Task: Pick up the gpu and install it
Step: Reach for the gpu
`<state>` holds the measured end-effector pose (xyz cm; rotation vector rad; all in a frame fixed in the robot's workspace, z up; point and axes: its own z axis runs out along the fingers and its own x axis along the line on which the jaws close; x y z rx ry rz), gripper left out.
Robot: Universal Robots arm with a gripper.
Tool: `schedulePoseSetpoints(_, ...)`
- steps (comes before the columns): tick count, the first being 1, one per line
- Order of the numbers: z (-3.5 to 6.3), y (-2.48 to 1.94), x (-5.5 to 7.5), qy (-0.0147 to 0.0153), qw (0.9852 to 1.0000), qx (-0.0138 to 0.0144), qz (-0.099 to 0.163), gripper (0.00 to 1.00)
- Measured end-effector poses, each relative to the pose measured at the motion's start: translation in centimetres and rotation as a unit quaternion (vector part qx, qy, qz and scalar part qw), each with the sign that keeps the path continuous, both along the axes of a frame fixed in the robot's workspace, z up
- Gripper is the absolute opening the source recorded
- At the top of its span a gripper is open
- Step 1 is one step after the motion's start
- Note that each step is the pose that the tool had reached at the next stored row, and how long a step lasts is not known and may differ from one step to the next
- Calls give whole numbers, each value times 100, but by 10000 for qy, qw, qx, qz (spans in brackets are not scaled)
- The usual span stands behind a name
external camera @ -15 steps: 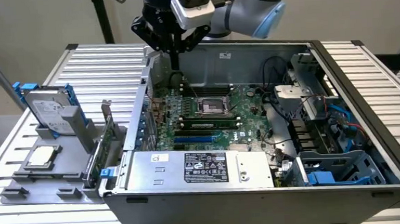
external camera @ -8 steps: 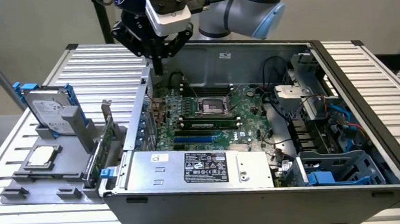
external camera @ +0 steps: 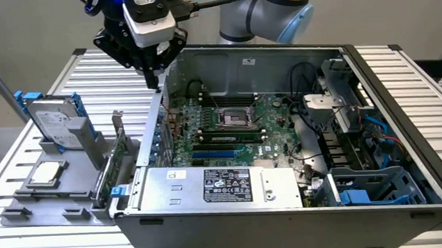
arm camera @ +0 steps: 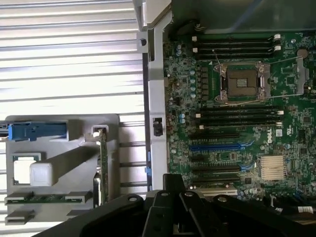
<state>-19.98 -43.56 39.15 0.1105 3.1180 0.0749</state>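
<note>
The gpu (external camera: 113, 165) stands on edge in a grey holder tray (external camera: 37, 196) beside the open computer case, green board showing and its silver bracket end up. In the wrist view the gpu (arm camera: 102, 163) shows edge-on as a thin green strip. My gripper (external camera: 156, 83) hangs above the case's rear wall, well above and behind the gpu. It is shut with nothing in it. Its dark fingers (arm camera: 168, 210) sit together over the case wall. The motherboard (external camera: 229, 123) lies open, with blue expansion slots (arm camera: 217, 146) free.
A silver hard drive (external camera: 52, 120) in a blue frame stands in the tray behind the gpu. A processor chip (external camera: 47, 172) and a memory stick (arm camera: 47, 197) lie in the tray. The power supply (external camera: 220, 184) and drive cage (external camera: 371, 187) fill the case's near side.
</note>
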Motion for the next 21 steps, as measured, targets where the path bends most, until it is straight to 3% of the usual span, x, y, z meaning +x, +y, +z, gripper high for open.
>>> schedulePoseSetpoints(21, -244, -57, -954, 0, 10000, -8, 0, 11)
